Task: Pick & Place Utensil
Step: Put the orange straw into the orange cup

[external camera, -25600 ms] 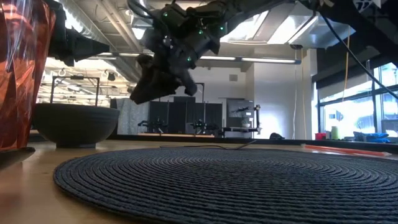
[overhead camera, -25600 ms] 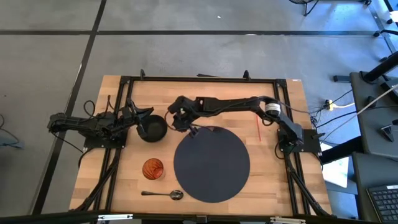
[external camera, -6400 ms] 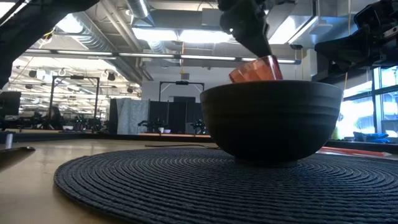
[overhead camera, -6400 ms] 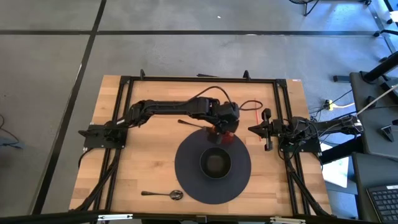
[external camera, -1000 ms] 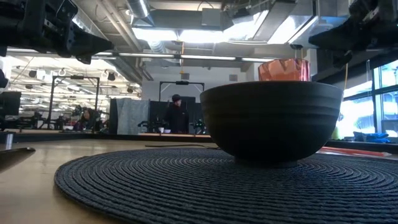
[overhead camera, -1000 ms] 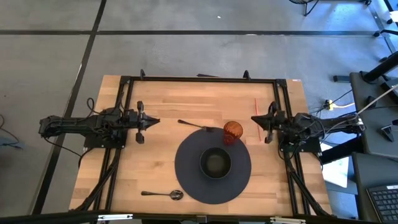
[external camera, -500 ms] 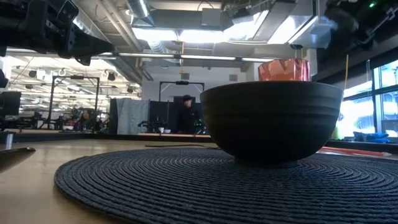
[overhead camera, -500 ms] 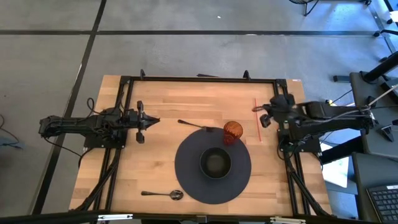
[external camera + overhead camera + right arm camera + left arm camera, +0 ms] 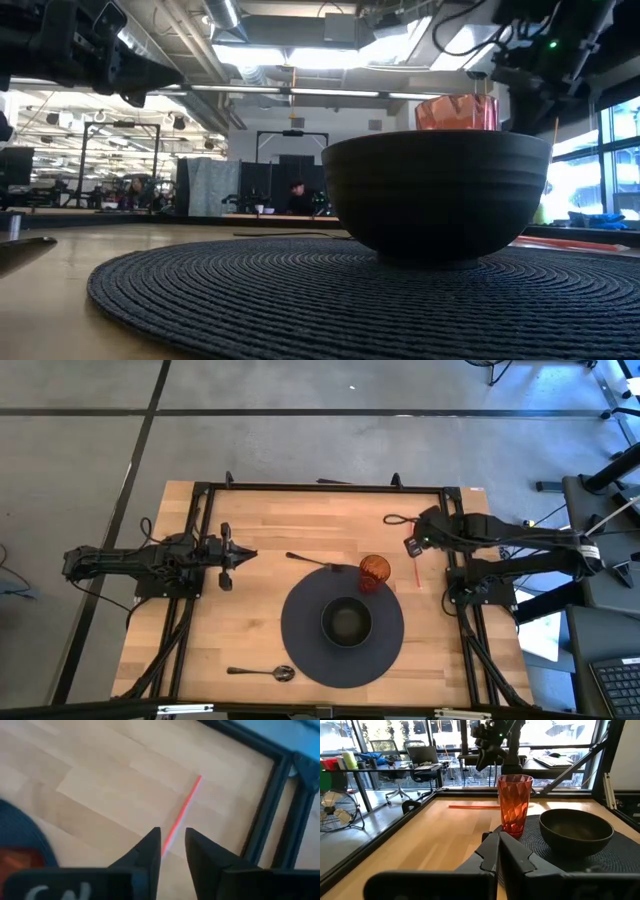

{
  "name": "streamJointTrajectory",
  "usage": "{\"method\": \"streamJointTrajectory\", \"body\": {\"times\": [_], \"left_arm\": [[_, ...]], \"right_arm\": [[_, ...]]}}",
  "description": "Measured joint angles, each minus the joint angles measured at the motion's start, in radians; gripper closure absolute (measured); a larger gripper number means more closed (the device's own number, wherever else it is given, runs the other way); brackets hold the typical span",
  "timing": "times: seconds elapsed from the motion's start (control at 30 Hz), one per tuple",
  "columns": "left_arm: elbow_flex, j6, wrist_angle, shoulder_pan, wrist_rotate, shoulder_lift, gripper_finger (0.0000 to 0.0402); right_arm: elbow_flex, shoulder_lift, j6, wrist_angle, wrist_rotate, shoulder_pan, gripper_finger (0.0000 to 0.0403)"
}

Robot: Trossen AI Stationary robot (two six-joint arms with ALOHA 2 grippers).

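The high view shows the spoon point(image 9: 262, 673), lying at seven o'clock off the round mat point(image 9: 300, 645), and the fork point(image 9: 308, 561) at eleven o'clock. The right wrist view shows the right gripper point(image 9: 172, 844) parted a little, empty, over the red straw point(image 9: 183, 813). The left gripper point(image 9: 498, 851) is pressed together, holding nothing, at nine o'clock. In the low view the bowl point(image 9: 436, 190) hides most of the red cup point(image 9: 456, 112)

Two dark jointed arms point(image 9: 130, 560), black cables, green light, dark wedge-shaped jaws
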Motion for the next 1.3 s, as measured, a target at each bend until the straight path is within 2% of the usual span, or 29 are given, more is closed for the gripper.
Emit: {"method": "streamJointTrajectory", "body": {"times": [0.13,0.3,0.7,0.8,1.0,1.3], "left_arm": [[0.000,0.000,-0.007,0.000,0.000,0.000,0.0393],[0.000,0.000,-0.007,0.000,0.000,0.000,0.0394],[0.000,-0.002,-0.008,0.000,0.000,0.000,0.0397],[0.000,-0.002,-0.008,0.000,-0.001,0.000,0.0395],[0.000,-0.002,-0.008,0.000,-0.001,0.000,0.0395],[0.000,0.000,-0.008,0.000,-0.001,0.000,0.0394]], "right_arm": [[-0.001,0.039,-0.002,0.017,-0.088,-0.068,0.0304],[-0.042,0.096,-0.071,0.124,-0.200,-0.140,0.0303],[-0.156,0.236,-0.167,0.274,-0.253,-0.323,0.0303],[-0.163,0.272,-0.193,0.300,-0.261,-0.375,0.0303],[-0.163,0.346,-0.234,0.397,-0.357,-0.453,0.0303],[-0.162,0.510,-0.269,0.451,-0.367,-0.557,0.0303]]}}
